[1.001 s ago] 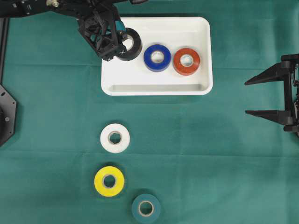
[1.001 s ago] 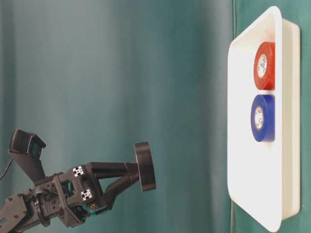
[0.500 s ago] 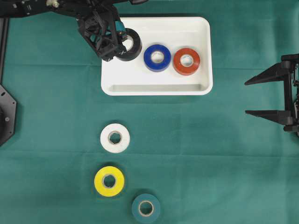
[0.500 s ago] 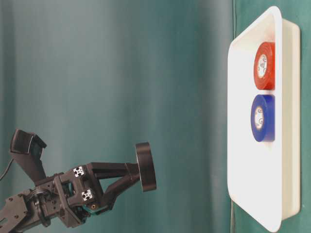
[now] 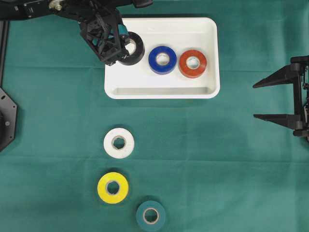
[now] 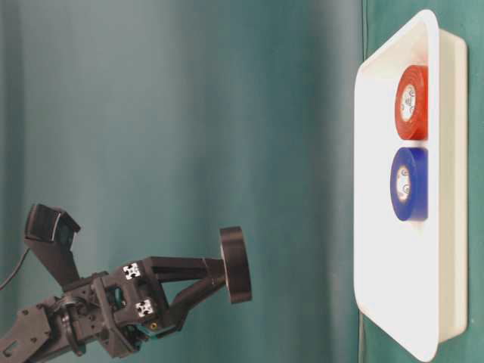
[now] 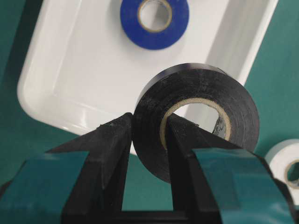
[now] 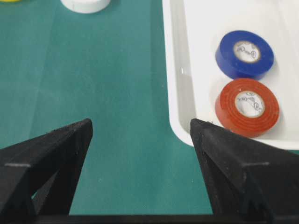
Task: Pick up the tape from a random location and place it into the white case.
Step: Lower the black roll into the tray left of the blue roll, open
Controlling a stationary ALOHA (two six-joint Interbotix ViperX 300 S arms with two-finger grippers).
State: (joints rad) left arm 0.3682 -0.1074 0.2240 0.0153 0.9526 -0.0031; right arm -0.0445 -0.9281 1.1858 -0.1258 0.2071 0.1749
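**Black roll held above the tray's left end**

I see the left gripper (image 7: 148, 140) pinching the black ring-shaped roll of tape (image 5: 132, 48), 1 finger on the outer wall and 1 through the core. From overhead the roll sits over the left end of the shallow white rectangular plastic tray (image 5: 164, 90). The table-level view shows the roll (image 6: 236, 265) well clear of the tray (image 6: 378, 197), not touching it.

Inside the tray I count 2 rolls lying flat: a blue tape roll (image 5: 162, 59) and a red tape roll (image 5: 192, 63), just beside each other.

On the green cloth (image 5: 217, 159) lie 3 more: a white tape roll (image 5: 119, 143), a yellow tape roll (image 5: 113, 187) and a teal tape roll (image 5: 150, 216).

The right gripper (image 5: 273, 100) stands spread wide, holding nothing, well apart from the tray.
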